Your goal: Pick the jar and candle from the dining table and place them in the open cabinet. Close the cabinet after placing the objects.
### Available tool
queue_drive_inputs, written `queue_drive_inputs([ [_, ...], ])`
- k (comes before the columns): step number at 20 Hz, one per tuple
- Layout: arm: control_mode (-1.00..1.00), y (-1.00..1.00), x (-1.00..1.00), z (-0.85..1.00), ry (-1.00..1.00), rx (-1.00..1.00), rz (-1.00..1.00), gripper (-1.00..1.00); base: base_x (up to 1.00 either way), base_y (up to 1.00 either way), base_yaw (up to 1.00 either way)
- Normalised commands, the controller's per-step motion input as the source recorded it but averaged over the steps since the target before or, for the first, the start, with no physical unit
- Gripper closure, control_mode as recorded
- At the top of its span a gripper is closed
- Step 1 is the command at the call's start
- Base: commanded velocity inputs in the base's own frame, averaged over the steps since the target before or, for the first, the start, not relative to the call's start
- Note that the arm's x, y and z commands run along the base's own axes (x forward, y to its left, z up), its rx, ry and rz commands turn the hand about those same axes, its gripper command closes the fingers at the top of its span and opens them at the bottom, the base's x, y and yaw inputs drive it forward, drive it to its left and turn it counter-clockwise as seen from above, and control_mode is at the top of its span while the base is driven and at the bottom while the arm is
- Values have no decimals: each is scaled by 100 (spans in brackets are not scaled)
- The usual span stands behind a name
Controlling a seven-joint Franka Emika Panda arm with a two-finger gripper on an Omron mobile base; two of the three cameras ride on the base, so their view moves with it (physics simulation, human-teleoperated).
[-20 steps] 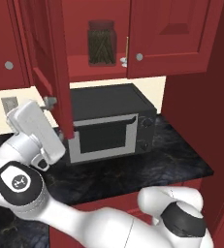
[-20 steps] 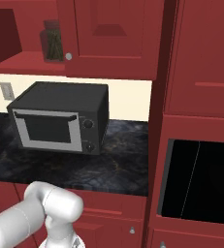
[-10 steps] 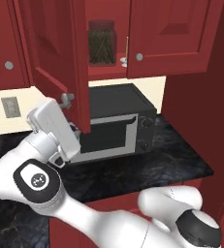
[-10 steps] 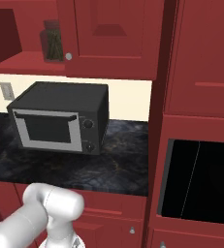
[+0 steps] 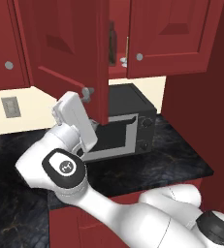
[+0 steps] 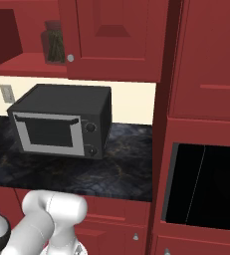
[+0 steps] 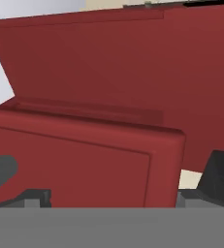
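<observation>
The jar (image 6: 54, 48), clear glass packed with dark sticks, stands on the red inner shelf (image 6: 27, 67) of the wall cabinet. In the left base view only a sliver of the jar (image 5: 112, 42) shows past the edge of the cabinet's left door (image 5: 65, 53), which stands partly swung in. My gripper (image 5: 87, 93) is at the door's lower edge, just below it. In the hand view the gripper (image 7: 113, 193) is open, its tips wide apart, with the door panel (image 7: 84, 160) close in front. The candle is partly in view on the shelf, right of the jar; the dining table is out of view.
A black microwave (image 6: 61, 122) sits on the dark marbled counter (image 6: 116, 169) under the cabinet. The cabinet's right door (image 6: 116, 35) is closed. A tall red unit with a black oven window (image 6: 201, 184) stands at the right. A wall outlet (image 5: 9, 106) is on the cream backsplash.
My hand has risen and moved right along the left door's lower edge. The door has swung further in, now covering most of the jar in the left base view.
</observation>
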Motion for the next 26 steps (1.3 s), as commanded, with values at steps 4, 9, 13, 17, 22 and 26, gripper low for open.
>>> queue_drive_inputs([
  [4,-100,-44,36,21,0,0,12,-100,0,0,0],
  [9,-100,-43,34,26,0,0,12,-100,0,0,0],
  [13,-100,-44,38,28,0,0,11,-100,0,0,0],
  [17,-100,-41,44,27,0,0,7,-100,0,0,0],
  [22,-100,-36,45,26,0,0,6,-100,0,0,0],
  [26,-100,-27,44,24,2,0,3,-100,0,0,0],
])
